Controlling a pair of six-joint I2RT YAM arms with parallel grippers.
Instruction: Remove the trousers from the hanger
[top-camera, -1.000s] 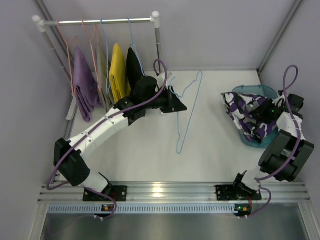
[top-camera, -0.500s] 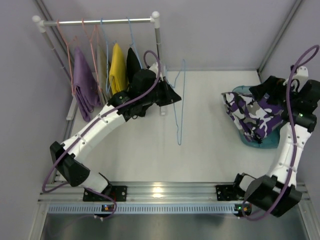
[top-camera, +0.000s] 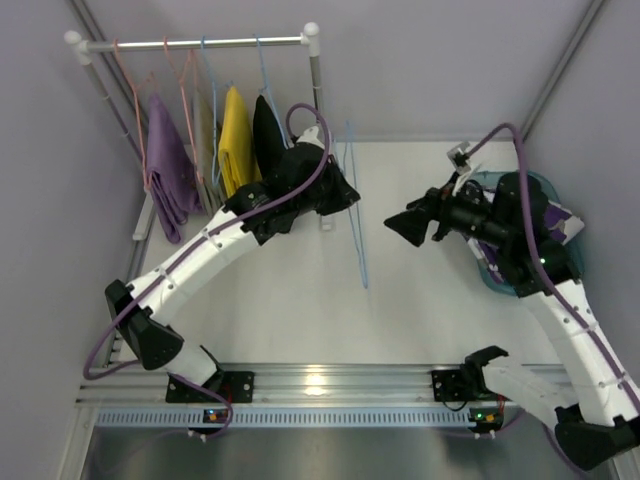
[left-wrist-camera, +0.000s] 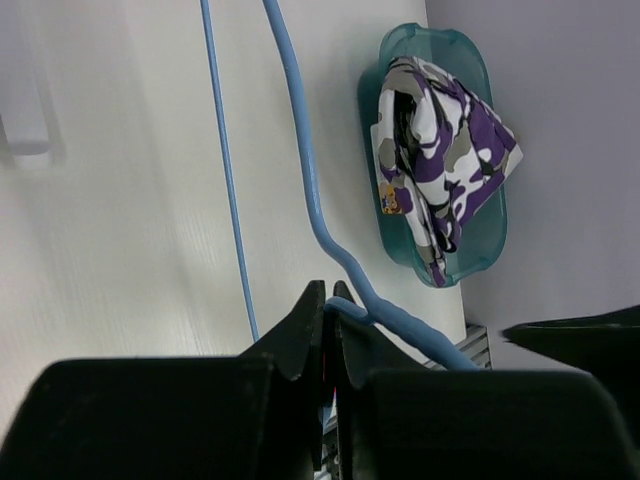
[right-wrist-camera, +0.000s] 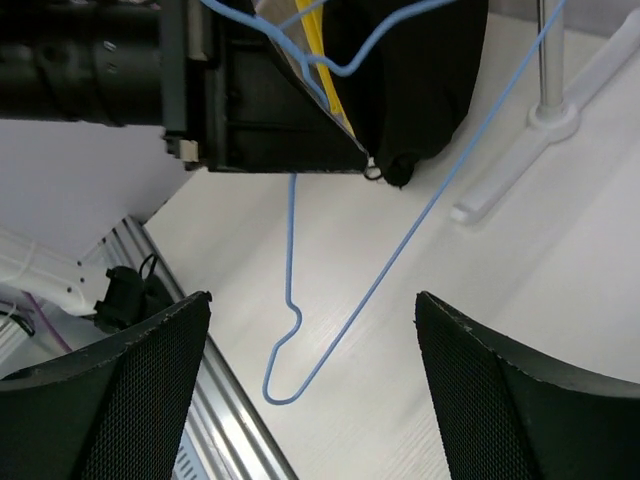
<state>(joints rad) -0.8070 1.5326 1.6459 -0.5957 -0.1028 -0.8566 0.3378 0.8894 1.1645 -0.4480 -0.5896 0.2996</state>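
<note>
Two pairs of trousers are at different stages. The camouflage trousers (left-wrist-camera: 445, 150) lie bunched in the teal basin (left-wrist-camera: 430, 35) at the right edge of the counter (top-camera: 300, 310), already off any hanger. The black trousers (top-camera: 268, 135) hang on the rack (top-camera: 230, 42) at the far left corner, beside the yellow garment (top-camera: 235, 140) and a little apart from the lilac garment (top-camera: 170, 175).

The left arm (top-camera: 200, 255) reaches out from in front of the rack, and the left jaws are pinched tight on the wire of a bare blue hanger (left-wrist-camera: 305, 150). It dangles over the middle of the counter with nothing on it. It is probably held up there because it is the emptied hanger, waiting to be put down or passed on.

The right arm (top-camera: 560, 300) points across the counter toward that hanger. The right jaws are spread wide with nothing between their fingers (right-wrist-camera: 130, 400), which suits either taking the wire or going on to the black pair.
</note>
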